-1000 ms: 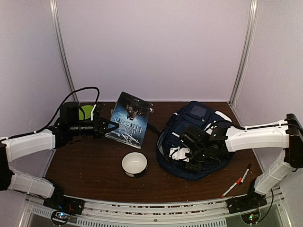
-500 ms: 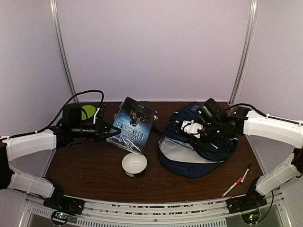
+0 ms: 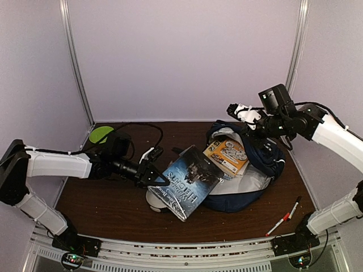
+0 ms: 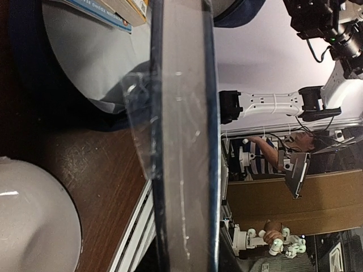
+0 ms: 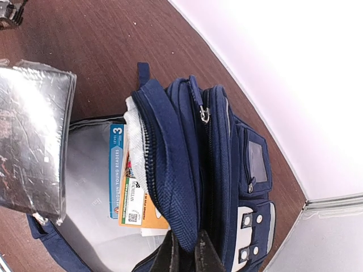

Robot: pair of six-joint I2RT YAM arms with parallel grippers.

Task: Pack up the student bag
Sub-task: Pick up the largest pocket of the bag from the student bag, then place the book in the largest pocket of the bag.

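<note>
Two pens (image 3: 277, 225) lie at the near edge of the brown surface (image 3: 113, 209), well apart from both sets of fingers. The left fingers (image 3: 154, 174) are clamped on one edge of a dark, plastic-wrapped book (image 3: 187, 186), holding it tilted above the surface. A white bowl (image 4: 34, 221) sits just beneath them, partly covered by the book. Just past the book's far edge lies the navy backpack (image 3: 264, 161), its main pocket open, with an orange book (image 3: 227, 154) and a blue reader (image 5: 116, 170) inside. The right fingers (image 5: 170, 256), raised above it, pinch the fabric at the opening's rim. A green disc (image 3: 101, 134) lies behind the left fingers, by the back wall.
</note>
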